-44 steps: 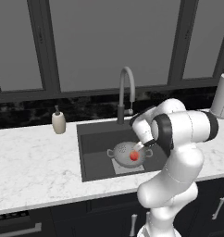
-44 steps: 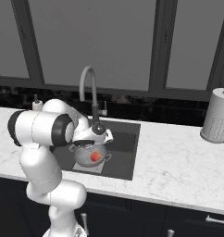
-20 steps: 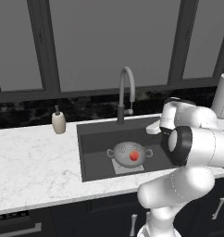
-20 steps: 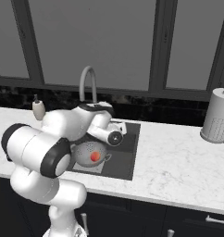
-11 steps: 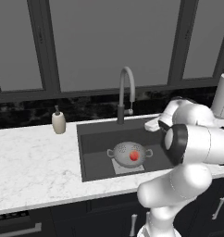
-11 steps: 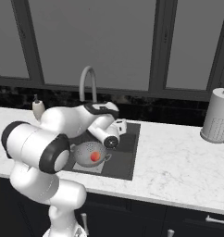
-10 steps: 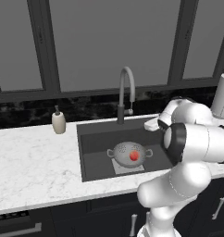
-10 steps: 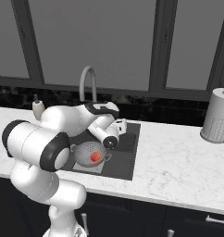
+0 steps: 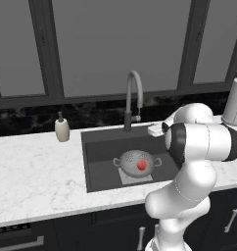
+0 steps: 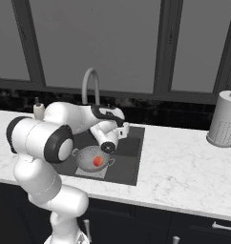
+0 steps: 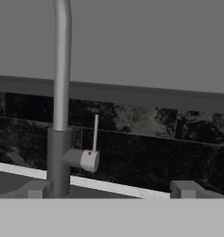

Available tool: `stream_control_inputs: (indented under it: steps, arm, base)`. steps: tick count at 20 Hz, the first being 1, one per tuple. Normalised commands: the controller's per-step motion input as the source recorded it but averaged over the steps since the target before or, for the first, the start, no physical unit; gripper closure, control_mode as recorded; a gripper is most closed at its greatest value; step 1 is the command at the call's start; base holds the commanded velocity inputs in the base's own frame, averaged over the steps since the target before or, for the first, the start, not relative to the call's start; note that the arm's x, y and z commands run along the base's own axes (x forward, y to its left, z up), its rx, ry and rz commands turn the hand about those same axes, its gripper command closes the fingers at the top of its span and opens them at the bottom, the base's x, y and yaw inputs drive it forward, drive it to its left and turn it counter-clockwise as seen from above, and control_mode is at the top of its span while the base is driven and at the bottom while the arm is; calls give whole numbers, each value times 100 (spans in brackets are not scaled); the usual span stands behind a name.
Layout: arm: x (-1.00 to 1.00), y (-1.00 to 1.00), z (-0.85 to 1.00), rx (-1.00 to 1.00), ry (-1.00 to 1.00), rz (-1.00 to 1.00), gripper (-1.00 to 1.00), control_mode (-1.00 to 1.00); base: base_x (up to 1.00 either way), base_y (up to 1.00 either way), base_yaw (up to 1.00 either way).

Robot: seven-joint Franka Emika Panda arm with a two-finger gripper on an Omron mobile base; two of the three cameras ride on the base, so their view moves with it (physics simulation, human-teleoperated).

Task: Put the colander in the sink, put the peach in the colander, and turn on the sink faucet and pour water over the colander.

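At the sink's (image 9: 98, 164) front middle, on the lighter square of the basin floor, sits the colander (image 9: 136, 161) with the peach (image 9: 141, 165) inside it. Sink faucet (image 9: 132, 100) stands at the back edge of the basin, spout arched over it, no water running. Gripper (image 11: 109, 189) hovers near the sink's back right corner, jaws spread wide, holding nothing, pointed at the faucet's side lever (image 11: 94, 135), which stands upright in the hand view just right of the stem. Soap dispenser (image 9: 62, 129) on the counter, left of the sink's back corner. Paper towel roll (image 10: 224, 120) at the counter's far right.
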Motion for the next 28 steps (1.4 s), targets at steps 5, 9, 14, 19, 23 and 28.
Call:
stream_control_inputs:
  steps: [5, 9, 14, 19, 23, 28]
  arm:
    - [13, 0, 0, 0, -2, 0, -100, -100]
    - [19, 0, 0, 1, 0, 0, -100, -100]
    - [25, -4, 0, 3, 0, 0, -100, -100]
    - [32, 0, 0, 1, 0, 0, -100, -100]
    - [35, 2, 0, 2, 0, -2, -100, -100]
    - [29, 17, -2, 0, 0, -4, -100, -100]
  base:
    - [0, 0, 0]
    - [0, 0, 0]
    - [0, 0, 0]
    - [0, 0, 0]
    - [0, 0, 0]
    - [0, 0, 0]
